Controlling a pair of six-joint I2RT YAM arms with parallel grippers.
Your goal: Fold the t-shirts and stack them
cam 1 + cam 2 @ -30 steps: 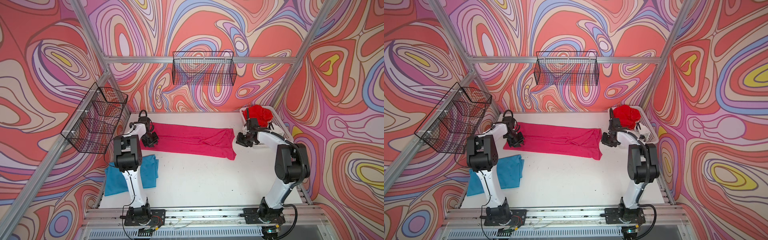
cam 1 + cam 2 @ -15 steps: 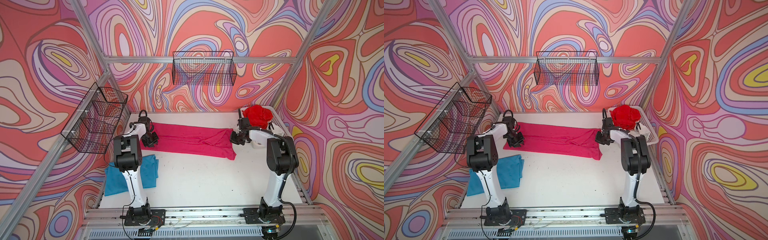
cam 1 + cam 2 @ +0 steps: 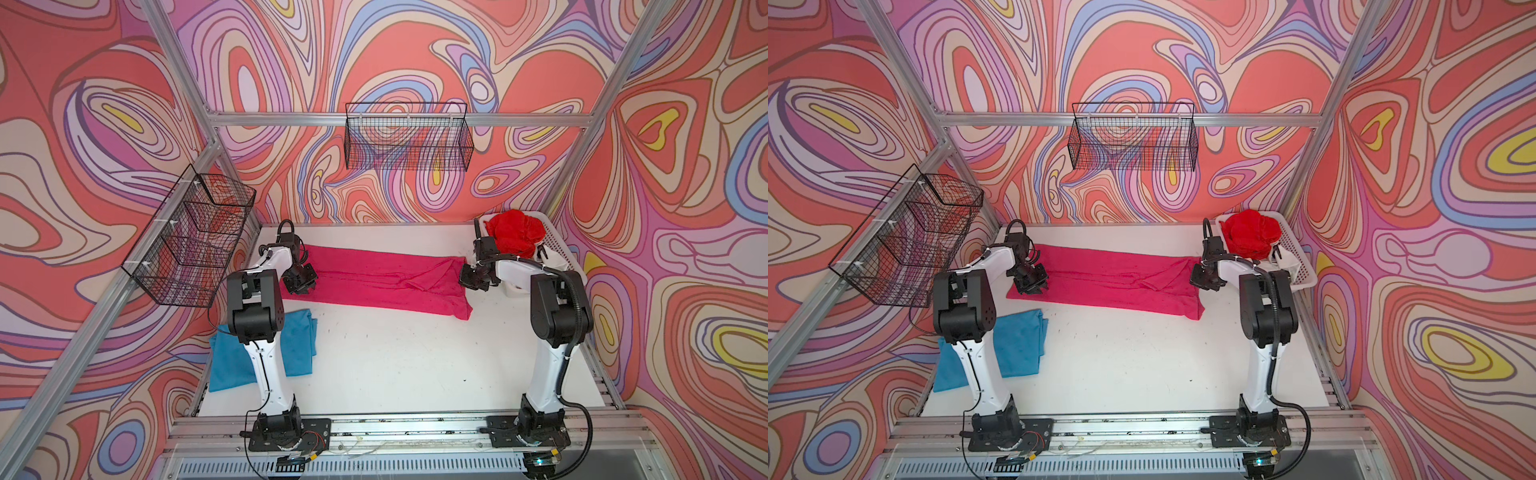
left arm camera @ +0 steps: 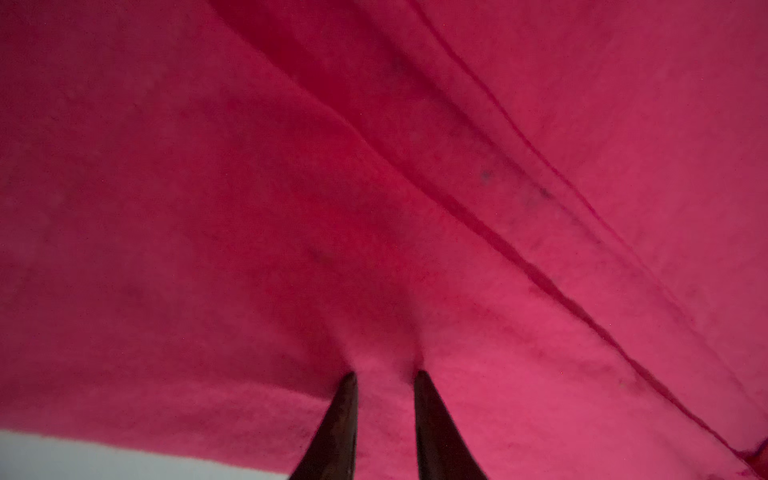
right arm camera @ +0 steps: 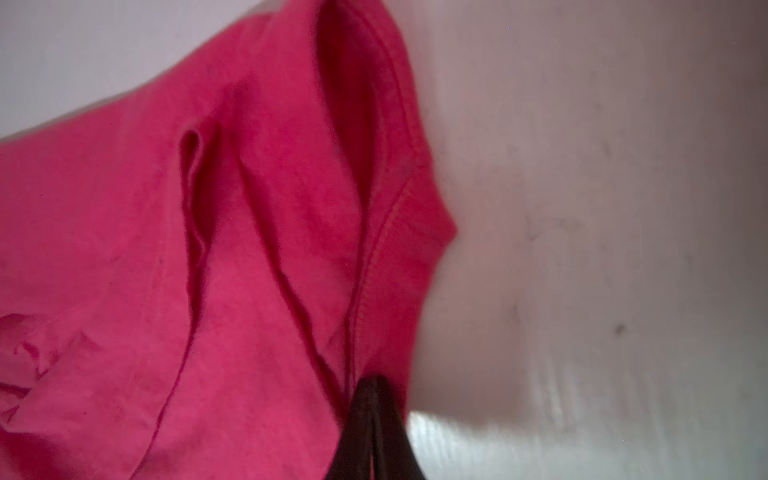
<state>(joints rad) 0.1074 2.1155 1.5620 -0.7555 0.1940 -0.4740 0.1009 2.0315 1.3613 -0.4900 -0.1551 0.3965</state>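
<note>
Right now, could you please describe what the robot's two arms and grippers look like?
Both the left arm and the right arm have white tapered links joined by boxy black joint housings. A ribbed black hose runs along the right arm; a thin black cable hangs beside the left. The left gripper and right gripper are black, with dark, pointed fingers.

Both arms reach forward with wrists bent down, the left gripper (image 3: 302,286) with fingers narrowly parted, the right gripper (image 3: 469,281) with fingers pressed together, each touching the magenta-pink t-shirt (image 3: 386,278).
</note>
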